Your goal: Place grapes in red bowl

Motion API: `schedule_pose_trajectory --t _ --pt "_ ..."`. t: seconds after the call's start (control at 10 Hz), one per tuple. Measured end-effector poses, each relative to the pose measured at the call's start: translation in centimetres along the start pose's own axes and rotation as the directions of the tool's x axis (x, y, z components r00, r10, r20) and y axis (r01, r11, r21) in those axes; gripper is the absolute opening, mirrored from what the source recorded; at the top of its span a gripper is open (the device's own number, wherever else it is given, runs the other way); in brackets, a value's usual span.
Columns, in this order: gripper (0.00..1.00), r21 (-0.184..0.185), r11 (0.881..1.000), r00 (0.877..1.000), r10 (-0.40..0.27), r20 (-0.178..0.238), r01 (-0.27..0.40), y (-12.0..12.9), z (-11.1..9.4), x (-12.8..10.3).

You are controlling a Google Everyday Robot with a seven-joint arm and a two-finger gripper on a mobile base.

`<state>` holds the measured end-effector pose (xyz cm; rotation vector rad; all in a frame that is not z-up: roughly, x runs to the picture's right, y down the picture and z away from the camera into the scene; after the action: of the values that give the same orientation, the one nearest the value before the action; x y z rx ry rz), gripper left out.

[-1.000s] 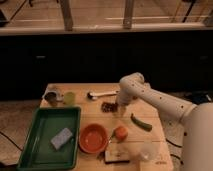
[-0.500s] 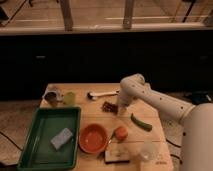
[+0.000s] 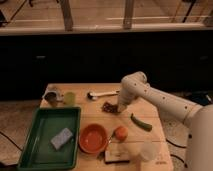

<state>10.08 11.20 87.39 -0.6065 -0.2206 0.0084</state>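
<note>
Claw [image 3: 118,106] first: you have it low over the middle of the table [image 3: 95,116], at the end of the white arm [image 3: 160,100] that bends down from your right side. Its fingers are together. It stands at the right end of the grapes [image 3: 109,107] and seems to touch them. Whether the bunch is pinched between the fingers, you cannot tell from this view.

Now from the near edge to the far one. Closest to you, at the front right, stands a pale see-through container [image 3: 145,149], and just left of it lies a small flat dark object [image 3: 117,156] with a pale top. On the front left is the green tray [image 3: 35,150], with a grey-blue sponge [image 3: 62,138] lying inside it. Just right of the tray sits the red bowl [image 3: 93,137], upright, with nothing visible in it. An orange fruit [image 3: 120,132] rests beside the right rim of the bowl. A little farther and more to the right lies the green pepper [image 3: 141,122], at a slant.

The grapes lie on the bare wood behind the bowl, apart from it, a dark bumpy bunch stretched left to right. Farther back lies a white utensil [image 3: 103,93]. In the far left corner stand a small green cup [image 3: 69,98] and, just left of it, a dull greyish vessel [image 3: 52,96]. Behind the table you see a dark low wall [image 3: 75,60], and above it a window [image 3: 95,12].
</note>
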Motion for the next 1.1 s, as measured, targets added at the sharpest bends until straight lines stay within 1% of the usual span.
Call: schedule_pose_trajectory --t 0.2,0.8,1.1 --pt "0.02 0.022 1.0 1.0 -0.012 -0.006 0.012 0.0 -2.2 0.0" --pt "0.02 0.034 0.998 0.998 -0.056 -0.022 0.056 0.8 -5.2 -1.1" --pt "0.02 0.03 0.996 0.996 -0.085 -0.029 0.086 2.1 -6.2 -2.2"
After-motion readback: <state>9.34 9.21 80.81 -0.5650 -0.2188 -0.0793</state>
